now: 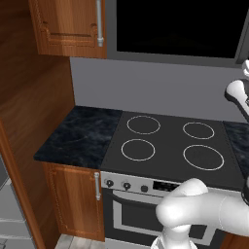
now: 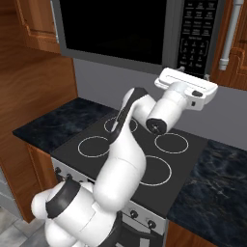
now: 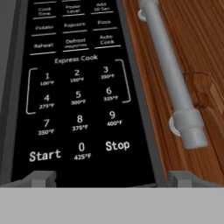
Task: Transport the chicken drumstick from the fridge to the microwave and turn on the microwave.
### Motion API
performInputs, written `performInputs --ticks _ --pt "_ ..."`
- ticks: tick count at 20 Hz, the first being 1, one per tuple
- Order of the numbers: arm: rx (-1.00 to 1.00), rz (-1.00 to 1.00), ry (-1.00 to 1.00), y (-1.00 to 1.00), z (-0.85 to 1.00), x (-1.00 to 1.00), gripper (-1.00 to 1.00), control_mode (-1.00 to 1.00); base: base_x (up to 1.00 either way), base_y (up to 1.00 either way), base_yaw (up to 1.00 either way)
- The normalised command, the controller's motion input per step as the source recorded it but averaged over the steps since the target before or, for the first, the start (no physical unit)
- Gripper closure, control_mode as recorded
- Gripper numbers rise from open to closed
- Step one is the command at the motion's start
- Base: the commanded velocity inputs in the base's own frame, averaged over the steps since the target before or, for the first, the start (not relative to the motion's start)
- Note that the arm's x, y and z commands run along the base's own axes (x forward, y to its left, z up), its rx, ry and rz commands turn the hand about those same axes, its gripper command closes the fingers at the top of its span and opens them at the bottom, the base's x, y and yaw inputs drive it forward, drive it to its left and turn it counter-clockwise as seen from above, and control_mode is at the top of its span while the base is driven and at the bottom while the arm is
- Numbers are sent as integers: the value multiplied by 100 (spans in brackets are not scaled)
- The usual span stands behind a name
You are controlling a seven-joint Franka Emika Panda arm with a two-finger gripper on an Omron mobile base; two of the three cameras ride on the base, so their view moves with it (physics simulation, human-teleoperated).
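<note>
Microwave [image 2: 116, 29] is the landmark, mounted above the black stove [image 1: 170, 146], its dark glass door closed. At its right end sits the keypad panel [image 3: 76, 92], which the hand view faces from close by: white number keys under "Express Cook", with "Start" [image 3: 45, 155] at the lower left of the panel and "Stop" [image 3: 117, 145] at the lower right.

Just right of the microwave hangs a wooden cabinet [image 3: 201, 52] with a grey bar handle [image 3: 170, 74] running alongside the panel's edge.

The pincer [image 3: 109, 178] is raised level with the lower part of the keypad, pointing straight at it. Its two grey fingertips [image 3: 39, 178] stand wide apart, one below "Start" and the other below the microwave's right frame edge, and nothing lies between them. Whether the tips touch the panel cannot be told. In the right base view the white arm [image 2: 123, 159] rises over the stove, and the hand ends just under the keypad.

The chicken drumstick cannot be made out through the black glass. Left of the stove, a dark marbled countertop [image 1: 82, 133] tops a wooden cabinet door [image 1: 73, 199].
</note>
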Motion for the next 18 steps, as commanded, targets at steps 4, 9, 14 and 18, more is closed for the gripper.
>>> performInputs --ticks 4,9,14,18 --pt "0 0 0 0 12 0 -100 -100 0 0 0" --pt "0 0 0 0 28 0 -100 -100 0 0 0" --pt "0 0 0 0 29 -1 -100 -100 0 0 0" --pt "0 0 0 0 28 -6 -100 -100 0 0 0"
